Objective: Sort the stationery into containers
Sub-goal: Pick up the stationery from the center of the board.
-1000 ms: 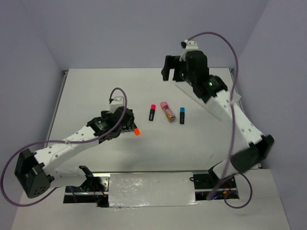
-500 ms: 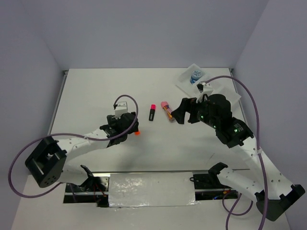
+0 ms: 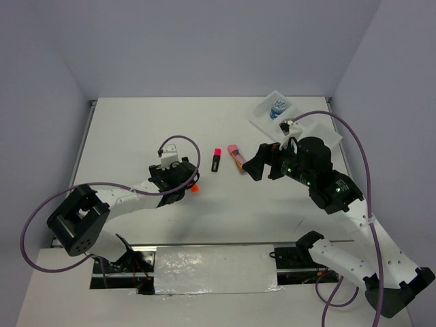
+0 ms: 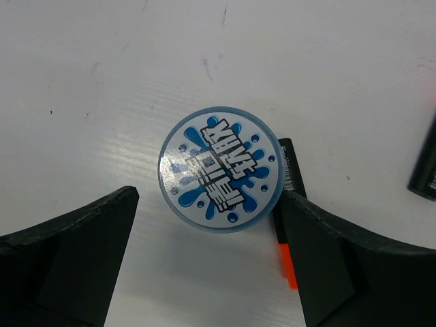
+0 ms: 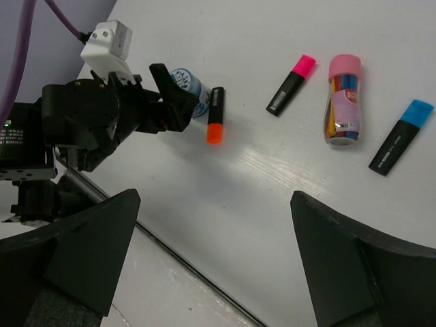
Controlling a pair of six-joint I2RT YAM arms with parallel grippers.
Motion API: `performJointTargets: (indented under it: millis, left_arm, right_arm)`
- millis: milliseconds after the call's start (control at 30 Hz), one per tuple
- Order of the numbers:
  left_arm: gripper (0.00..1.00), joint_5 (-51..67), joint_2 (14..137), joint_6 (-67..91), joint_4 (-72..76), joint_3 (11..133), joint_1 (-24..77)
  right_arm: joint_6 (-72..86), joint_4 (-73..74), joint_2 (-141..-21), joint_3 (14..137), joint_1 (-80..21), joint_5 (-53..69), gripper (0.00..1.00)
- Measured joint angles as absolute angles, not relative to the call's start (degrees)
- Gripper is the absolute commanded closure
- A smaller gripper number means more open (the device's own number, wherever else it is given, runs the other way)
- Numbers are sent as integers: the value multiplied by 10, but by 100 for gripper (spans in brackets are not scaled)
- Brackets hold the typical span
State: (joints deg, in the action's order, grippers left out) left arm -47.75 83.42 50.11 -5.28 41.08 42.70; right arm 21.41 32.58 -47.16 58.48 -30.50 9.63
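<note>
Left gripper (image 4: 208, 218) wide open, nothing held, roll (image 4: 219, 170) straddled on bench (image 4: 102, 68). Orange marker (image 4: 291, 170) just beside roll, inside closing path: could be pinched together or flicked away on closing. Right gripper (image 5: 214, 197) wide open, empty, raised near blue marker (image 5: 400, 136). Tray (image 3: 262, 117) far right.

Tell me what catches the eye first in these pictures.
A round blue splash-patterned roll sits on the table between the open fingers of the left gripper, with an orange-capped marker right beside it. At the far right corner, a white tray holds a second blue roll.
</note>
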Motion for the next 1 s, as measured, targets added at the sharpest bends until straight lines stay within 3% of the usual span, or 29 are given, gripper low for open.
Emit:
performJointTargets:
  millis: [267, 500, 533, 567, 667, 700, 833, 1000]
  left_arm:
    - [4, -491, 865, 498, -12, 409, 408]
    - [57, -489, 888, 491, 14, 413, 397]
    - [61, -488, 888, 491, 16, 413, 396]
    - [73, -486, 888, 488, 17, 413, 396]
    - [96, -481, 887, 479, 19, 413, 395]
    - [100, -477, 884, 474, 18, 412, 395]
    - [100, -440, 834, 432, 21, 387, 396]
    - [100, -340, 630, 341, 69, 289, 399]
  right_arm:
    - [212, 326, -475, 584, -305, 104, 0]
    - [211, 326, -472, 584, -305, 111, 0]
    - [211, 326, -472, 584, -305, 112, 0]
    - [211, 326, -472, 584, -305, 113, 0]
    - [211, 320, -472, 580, -305, 117, 0]
    - [211, 317, -472, 577, -305, 120, 0]
    - [214, 311, -473, 576, -305, 131, 0]
    - [224, 304, -480, 580, -305, 145, 0]
